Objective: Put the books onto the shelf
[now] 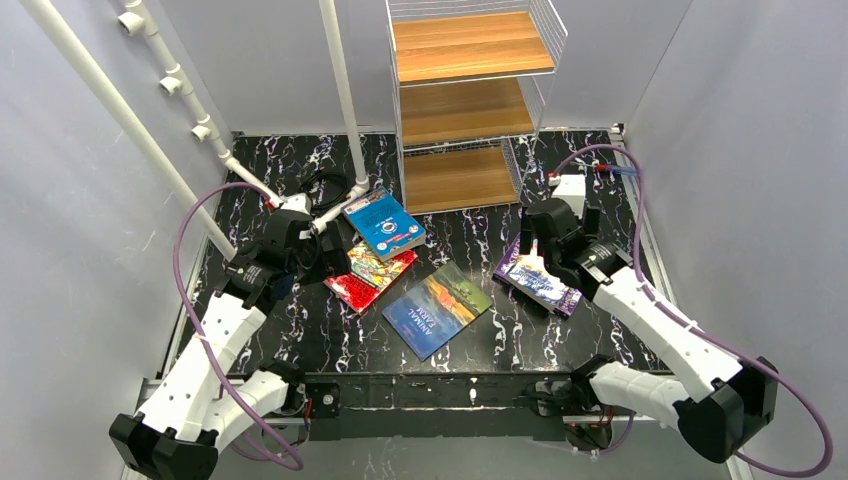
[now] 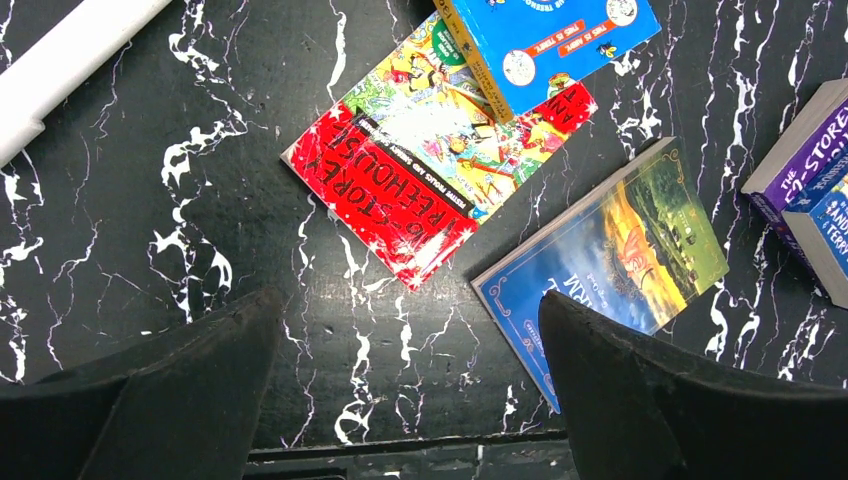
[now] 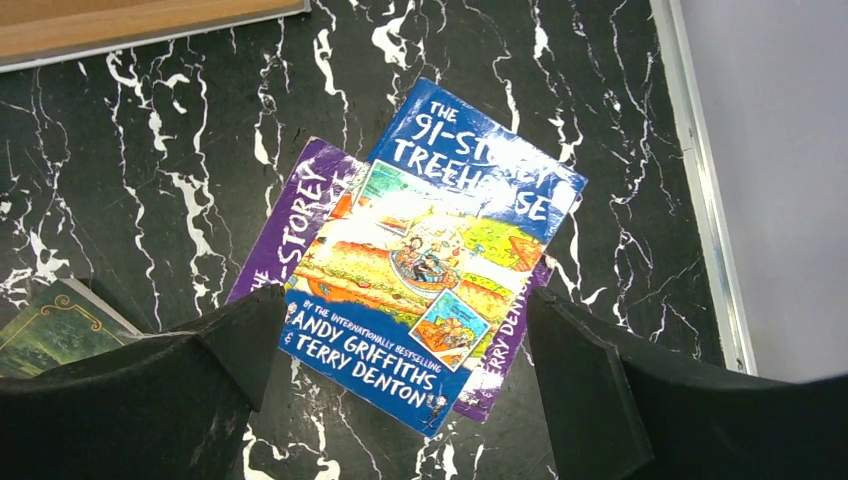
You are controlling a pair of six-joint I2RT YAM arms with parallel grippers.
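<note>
Hovering with fingers spread wide, the left gripper (image 2: pixel 410 400) hangs above the table (image 1: pixel 300 340) beside the red book (image 2: pixel 380 190) and Animal Farm (image 2: pixel 620 250). The right gripper (image 3: pixel 400 390), fingers likewise apart, hangs over a blue book (image 3: pixel 460 170) lying on the purple book (image 3: pixel 300 210), nearer than the shelf (image 1: pixel 470 105).

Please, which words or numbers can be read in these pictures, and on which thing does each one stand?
"STOREY": purple book.
"THE 91-STOREY TREEHOUSE", "ANDY GRIFFITHS & TERRY DENTON": blue book, lying on the purple book.
"STOREY TREEHOUSE": red book.
"ANIMAL FARM": landscape book.
Small print on the other blue book: too blurred to read.
</note>
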